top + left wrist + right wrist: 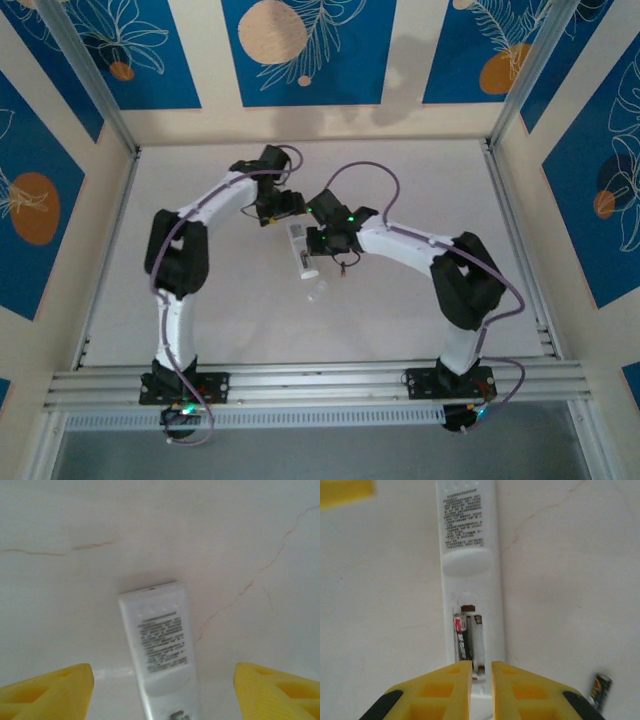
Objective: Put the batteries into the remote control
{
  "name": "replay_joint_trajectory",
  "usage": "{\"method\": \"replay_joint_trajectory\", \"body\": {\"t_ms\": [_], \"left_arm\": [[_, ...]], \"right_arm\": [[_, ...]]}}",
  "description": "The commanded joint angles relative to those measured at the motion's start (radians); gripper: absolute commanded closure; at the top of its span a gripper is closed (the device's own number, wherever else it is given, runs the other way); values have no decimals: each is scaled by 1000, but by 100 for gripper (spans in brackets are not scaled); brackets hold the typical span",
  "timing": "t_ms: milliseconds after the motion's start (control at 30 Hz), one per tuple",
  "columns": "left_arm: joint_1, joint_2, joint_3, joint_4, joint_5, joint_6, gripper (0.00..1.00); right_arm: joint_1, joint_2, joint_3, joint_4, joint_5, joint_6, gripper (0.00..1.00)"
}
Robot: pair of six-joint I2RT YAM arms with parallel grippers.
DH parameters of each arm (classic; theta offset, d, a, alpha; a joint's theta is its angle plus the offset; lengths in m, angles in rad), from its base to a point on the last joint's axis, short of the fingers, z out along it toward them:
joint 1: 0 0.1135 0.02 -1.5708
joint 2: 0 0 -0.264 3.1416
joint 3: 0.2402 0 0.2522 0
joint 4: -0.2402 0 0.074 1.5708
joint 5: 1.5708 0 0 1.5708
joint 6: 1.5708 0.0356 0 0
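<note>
The white remote control (300, 250) lies back side up between the two arms, with its printed label (162, 640) facing me. Its battery bay (469, 640) is uncovered. One dark battery (462, 641) with a red band lies in the bay's left slot, and the right slot looks bare white. A second battery (601, 687) lies loose on the table to the right. My left gripper (164, 675) is open wide astride the remote's label end. My right gripper (481, 669) hovers over the bay end, its fingers all but shut, with nothing in the narrow slit.
A small white piece (317, 292), perhaps the battery cover, lies on the table just in front of the remote. The pale marbled tabletop (400, 180) is walled by a metal frame (300, 380) and blue patterned panels.
</note>
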Motion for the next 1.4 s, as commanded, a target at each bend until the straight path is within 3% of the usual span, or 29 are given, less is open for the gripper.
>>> {"method": "replay_joint_trajectory", "body": {"t_ms": [0, 200, 467, 867, 1367], "left_arm": [[-37, 68, 116, -152, -70, -21, 26], [-83, 201, 249, -290, -118, -13, 27], [-91, 232, 242, -329, -152, -25, 27], [-66, 245, 202, -227, -33, -72, 36], [-51, 262, 193, -214, 1, -103, 49]], "right_arm": [[-15, -66, -42, 43, -15, 24, 81], [-16, -74, -53, 57, -12, 24, 81], [-1, -45, -68, 127, -51, 31, 81], [37, 49, -52, 189, -41, -8, 81], [52, 148, -18, 235, 38, -8, 81]]}}
